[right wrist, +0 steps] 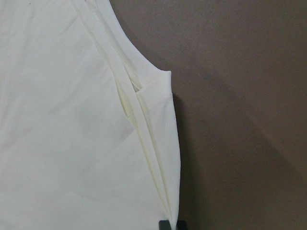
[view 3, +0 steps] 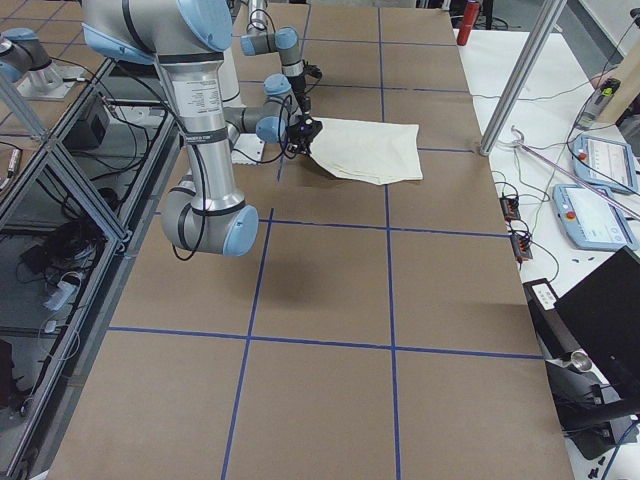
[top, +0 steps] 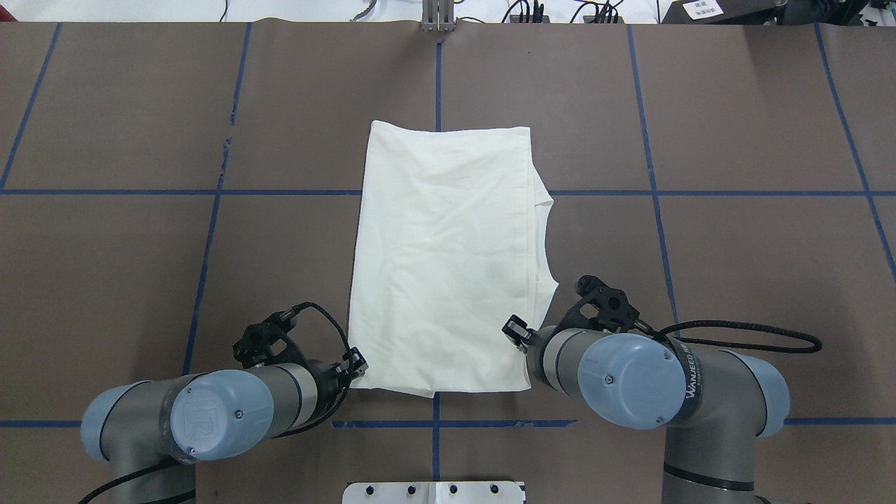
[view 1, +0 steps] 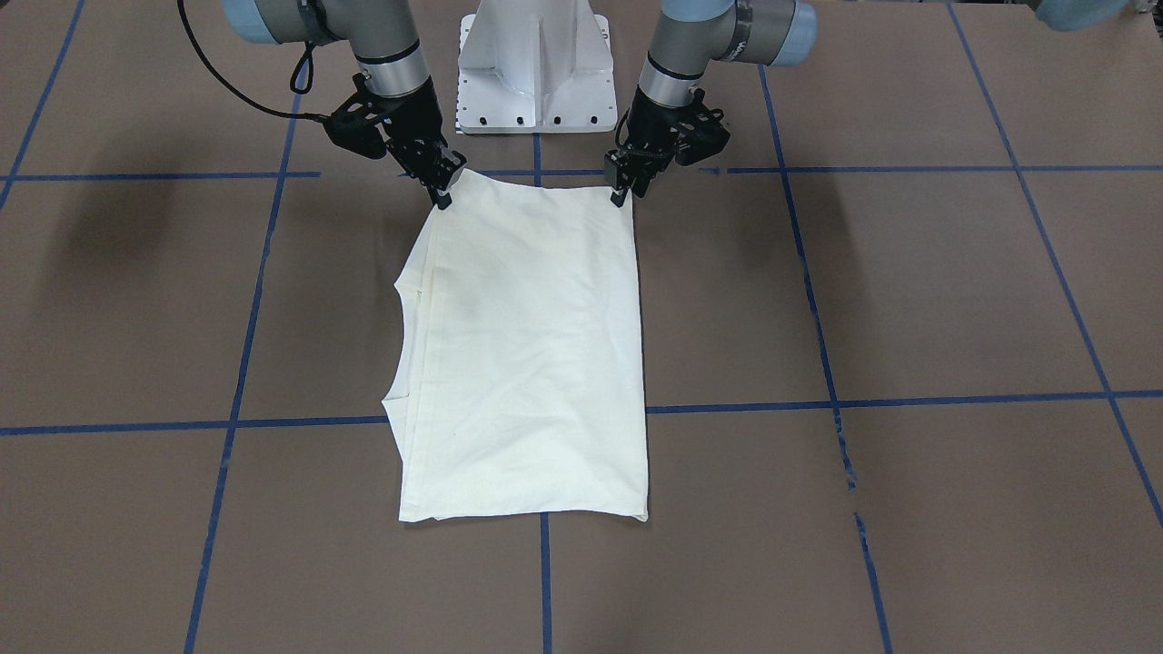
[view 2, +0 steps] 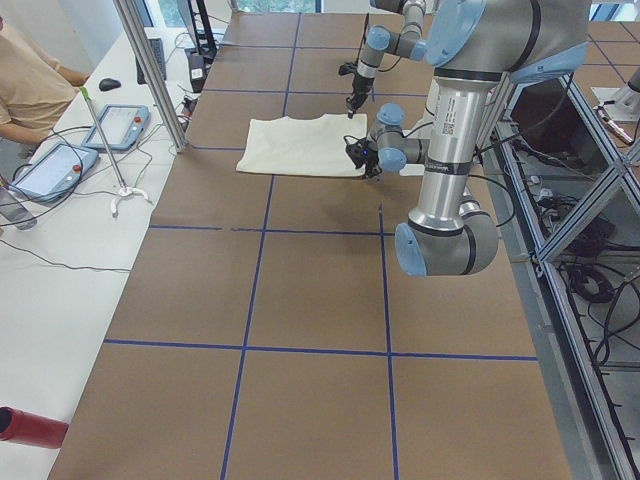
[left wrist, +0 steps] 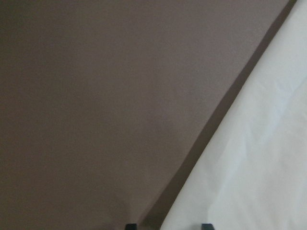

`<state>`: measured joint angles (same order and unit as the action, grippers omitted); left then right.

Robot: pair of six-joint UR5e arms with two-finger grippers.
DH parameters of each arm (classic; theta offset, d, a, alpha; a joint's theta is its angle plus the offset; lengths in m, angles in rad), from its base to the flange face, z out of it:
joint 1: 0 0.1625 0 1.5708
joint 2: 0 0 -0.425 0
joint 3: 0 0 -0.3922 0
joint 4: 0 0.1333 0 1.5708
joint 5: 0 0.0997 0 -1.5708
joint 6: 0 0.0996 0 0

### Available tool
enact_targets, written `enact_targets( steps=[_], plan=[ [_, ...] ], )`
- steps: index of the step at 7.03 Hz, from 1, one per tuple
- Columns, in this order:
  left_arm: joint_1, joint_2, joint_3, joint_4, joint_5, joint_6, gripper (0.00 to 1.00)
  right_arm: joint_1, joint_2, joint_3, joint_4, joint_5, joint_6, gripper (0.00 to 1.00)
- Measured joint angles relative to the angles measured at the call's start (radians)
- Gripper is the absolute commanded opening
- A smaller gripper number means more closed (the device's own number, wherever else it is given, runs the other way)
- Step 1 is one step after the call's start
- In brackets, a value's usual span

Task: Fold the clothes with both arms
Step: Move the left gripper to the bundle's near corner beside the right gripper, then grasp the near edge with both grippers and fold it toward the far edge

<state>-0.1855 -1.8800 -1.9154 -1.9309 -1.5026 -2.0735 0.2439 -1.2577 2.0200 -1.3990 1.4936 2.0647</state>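
Observation:
The cream T-shirt point(view 1: 527, 345) lies folded into a long rectangle on the brown table, plain side up, with the neckline at the robot's right edge point(top: 542, 238). The print is hidden. My left gripper point(view 1: 620, 195) is down at the shirt's near left corner point(top: 357, 365). In the left wrist view its fingertips point(left wrist: 130, 225) stand apart with the shirt's edge point(left wrist: 259, 158) between them. My right gripper point(view 1: 443, 195) is at the near right corner point(top: 518, 330). In the right wrist view it point(right wrist: 172, 225) is closed on the shirt's edge point(right wrist: 72, 120).
The white pedestal base point(view 1: 534, 73) stands just behind the grippers. Blue tape lines point(view 1: 818, 404) grid the table. A side bench with control tablets point(view 2: 50, 165), a metal pole point(view 2: 150, 75) and a person point(view 2: 30, 80) lies beyond the far table edge.

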Motion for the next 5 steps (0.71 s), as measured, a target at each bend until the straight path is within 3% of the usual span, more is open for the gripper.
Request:
enact_targets(
  steps=[1,2,5],
  plan=[
    [0.008,-0.001,0.003,0.0,0.0,-0.001,0.27,0.0,0.0,0.001,0.0,0.0,0.0,0.0],
    [0.012,-0.002,0.004,0.0,0.001,-0.002,0.0,0.0,0.0,0.001,0.0,0.0,0.0,0.0],
    [0.015,-0.003,0.0,0.0,-0.001,-0.003,0.0,0.0,0.0,0.002,0.0,0.0,0.0,0.0]
  ],
)
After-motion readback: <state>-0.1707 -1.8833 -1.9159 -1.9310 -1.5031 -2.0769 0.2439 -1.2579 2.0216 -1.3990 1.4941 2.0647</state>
